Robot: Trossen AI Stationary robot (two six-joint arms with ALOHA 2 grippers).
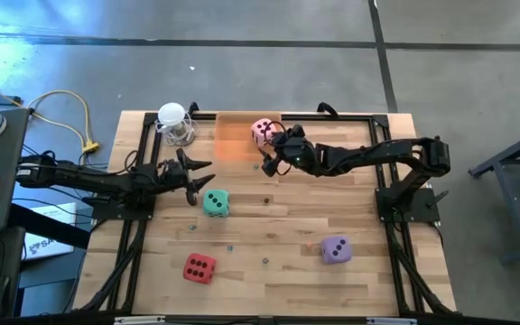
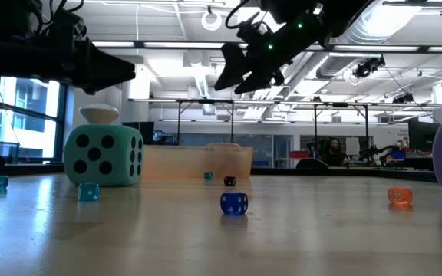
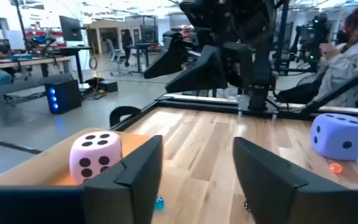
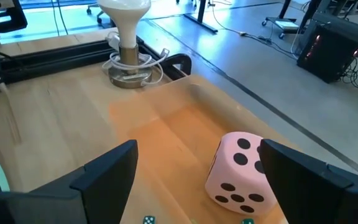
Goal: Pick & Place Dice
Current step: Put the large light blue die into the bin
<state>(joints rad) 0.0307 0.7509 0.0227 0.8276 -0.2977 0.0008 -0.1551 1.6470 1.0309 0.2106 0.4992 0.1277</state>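
The pink die [image 4: 241, 171] rests on one face in the shallow orange tray [image 1: 233, 140] at the table's far middle. My right gripper [image 1: 267, 155] hangs open above the tray's right part, a finger on either side of the pink die but raised clear of it. The teal die [image 1: 215, 202] sits on the wood just right of my left gripper [image 1: 199, 181], which is open and level with nothing between its fingers [image 3: 135, 180]. The red die [image 1: 199, 267] lies near the front left, and the purple die [image 1: 335, 249] near the front right.
A white-topped clear object [image 1: 174, 122] stands at the far left beside the tray. Several tiny dice are scattered on the wood, among them a blue one [image 2: 234, 203] and an orange one [image 2: 400, 196]. A black frame [image 1: 368, 116] runs along the table's edges.
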